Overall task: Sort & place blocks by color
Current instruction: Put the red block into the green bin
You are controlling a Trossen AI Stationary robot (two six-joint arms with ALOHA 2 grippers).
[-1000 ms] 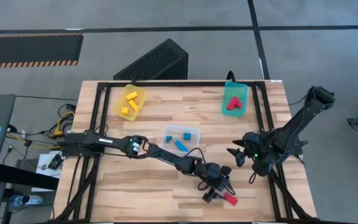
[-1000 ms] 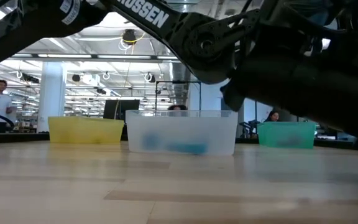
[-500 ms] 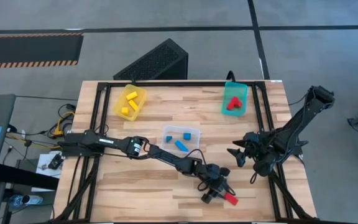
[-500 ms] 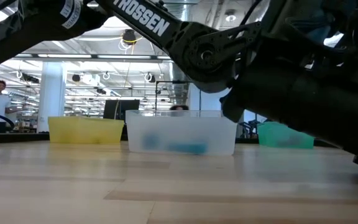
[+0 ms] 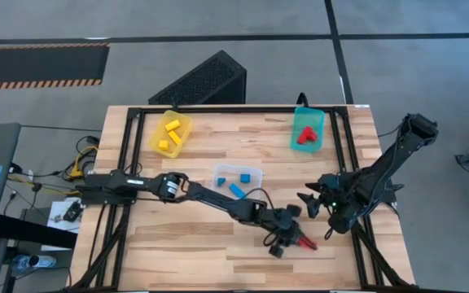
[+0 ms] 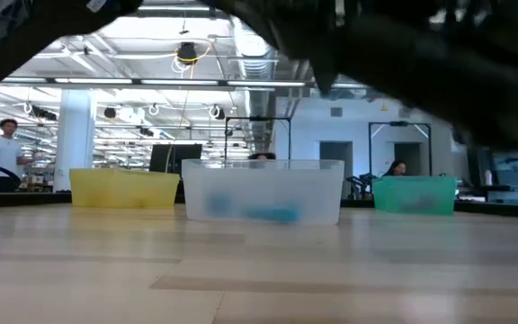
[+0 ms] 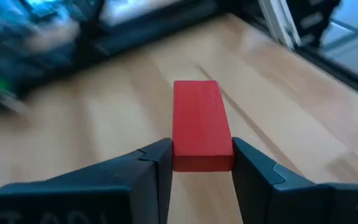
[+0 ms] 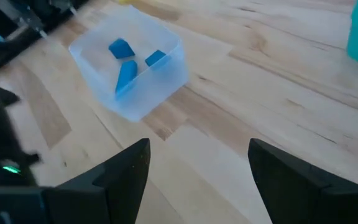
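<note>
My left gripper (image 5: 296,237) is shut on a red bar block (image 7: 201,124), near the table's front right in the high view. My right gripper (image 8: 197,168) stands open at the table's right side, holding nothing. Yellow blocks (image 5: 169,134) lie in the yellow bin (image 5: 182,122) at the back left. Blue blocks (image 8: 127,67) lie in the clear bin (image 5: 249,172) at mid table. Red blocks (image 5: 304,136) lie in the teal bin (image 5: 317,119) at the back right. My left gripper pinches the red bar's near end (image 7: 202,160) between its two fingers, one on each long side. The fingers lie along the bar, which sticks out ahead of them. The bar is lifted clear of the table and slopes down away from the gripper.
A black box (image 5: 206,80) stands on the floor behind the table. Bare wood lies between the bins and along the table's near edge. In the low view a dark arm fills the upper part, and people show in the room beyond.
My left gripper has shut on the red bar near the table's front right and lifted it clear of the wood, rising and moving a little toward the right arm. The right arm has kept still.
</note>
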